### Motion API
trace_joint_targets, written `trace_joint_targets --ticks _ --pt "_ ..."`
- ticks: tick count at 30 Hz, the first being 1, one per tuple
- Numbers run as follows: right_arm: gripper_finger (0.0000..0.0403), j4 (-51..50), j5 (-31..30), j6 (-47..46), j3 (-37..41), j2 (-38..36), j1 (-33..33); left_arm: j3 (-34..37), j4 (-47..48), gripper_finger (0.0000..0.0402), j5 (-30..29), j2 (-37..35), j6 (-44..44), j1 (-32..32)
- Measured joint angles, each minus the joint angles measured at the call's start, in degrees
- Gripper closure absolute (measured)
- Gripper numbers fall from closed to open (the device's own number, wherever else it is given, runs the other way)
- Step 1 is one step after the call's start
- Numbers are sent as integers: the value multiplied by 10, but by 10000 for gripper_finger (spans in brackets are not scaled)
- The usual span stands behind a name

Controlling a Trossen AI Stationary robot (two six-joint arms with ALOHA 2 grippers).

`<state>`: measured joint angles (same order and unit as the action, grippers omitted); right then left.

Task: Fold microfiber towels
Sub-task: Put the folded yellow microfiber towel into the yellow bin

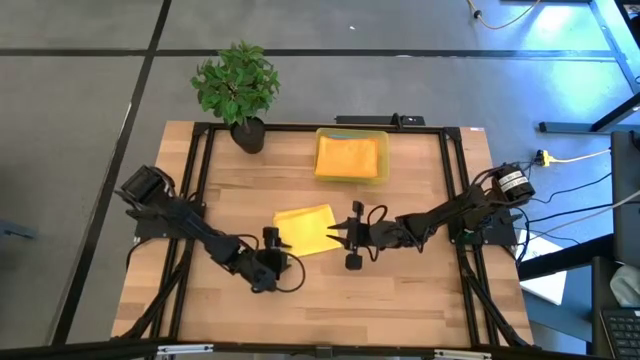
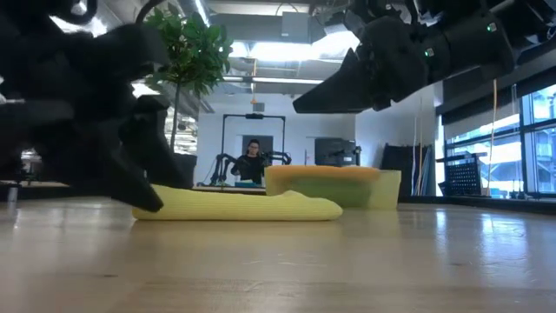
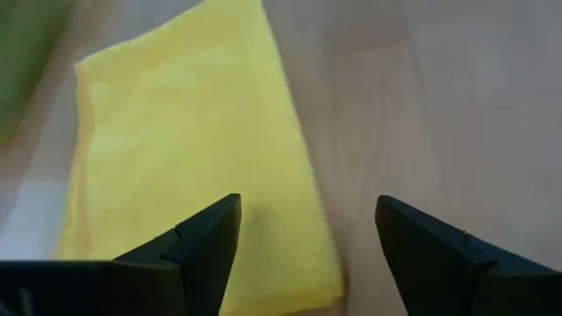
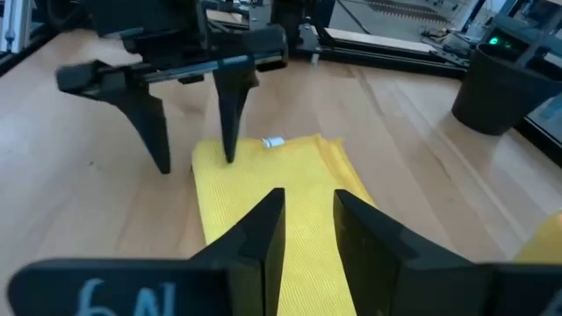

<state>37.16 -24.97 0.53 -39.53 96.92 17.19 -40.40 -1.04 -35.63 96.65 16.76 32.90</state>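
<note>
— Left gripper [image 3: 307, 254]?
— Fingers spread wide, empty, over the near edge of the folded yellow towel [image 1: 305, 229] lying mid-table.

— And the right gripper [image 4: 307, 233]?
— Above the towel's right side, fingers slightly parted, nothing between them. Farther back, the yellow bin [image 1: 351, 156] holds an orange towel [image 1: 350, 154]; a potted plant [image 1: 238, 90] stands beside it.

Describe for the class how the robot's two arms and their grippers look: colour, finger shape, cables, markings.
Both arms are dark, jointed and slim, with black cables looping near the wrists. The left gripper and right gripper each have two black, flat fingers tapering to points. Pale handwritten characters mark the right gripper's body in its wrist view. A yellow cable lies beyond the right arm's base.
</note>
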Motion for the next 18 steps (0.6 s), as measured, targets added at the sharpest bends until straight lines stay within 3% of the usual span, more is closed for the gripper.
trace_joint_targets --ticks 8,13,18 --pt "302 -7 9 13 0 0 12 -3 18 146 -10 31 -21 3" --pt "301 -53 103 77 0 4 31 -3 18 146 -49 49 -22 4" --pt "282 -82 116 119 0 37 47 -3 21 156 -60 50 -36 4"
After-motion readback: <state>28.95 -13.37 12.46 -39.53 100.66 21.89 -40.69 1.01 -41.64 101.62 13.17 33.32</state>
